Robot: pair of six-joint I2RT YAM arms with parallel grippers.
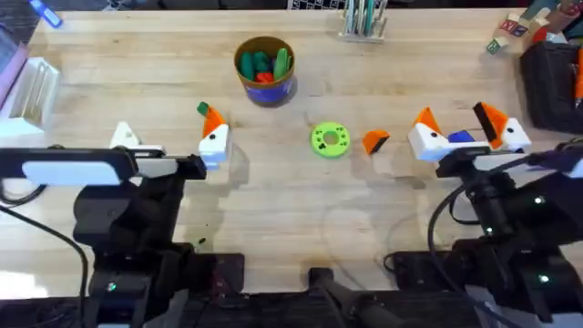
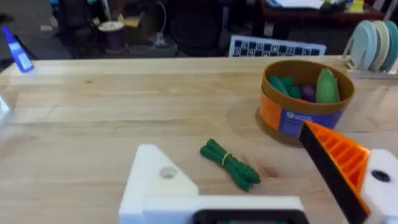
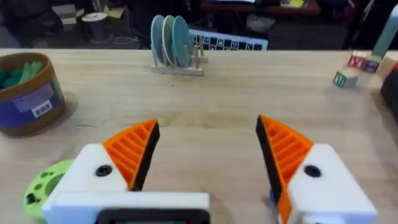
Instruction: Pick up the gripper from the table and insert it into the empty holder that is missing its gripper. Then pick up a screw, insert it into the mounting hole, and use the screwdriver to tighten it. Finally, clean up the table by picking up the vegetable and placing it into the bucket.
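Note:
My left gripper is open: one finger is the bare white holder, the other carries an orange tip. The dark-green vegetable lies on the table just beyond and between those fingers. Farther back stands the bucket with toy vegetables inside. The loose orange gripper lies right of a green disc. My right gripper is open, with nothing between its two orange tips. The blue screwdriver lies under my right gripper's fingers.
A rack of plates stands at the back centre. Toy blocks and a black bag sit at the far right, a white rack at the left edge. The blue screwdriver shows by the right fingers.

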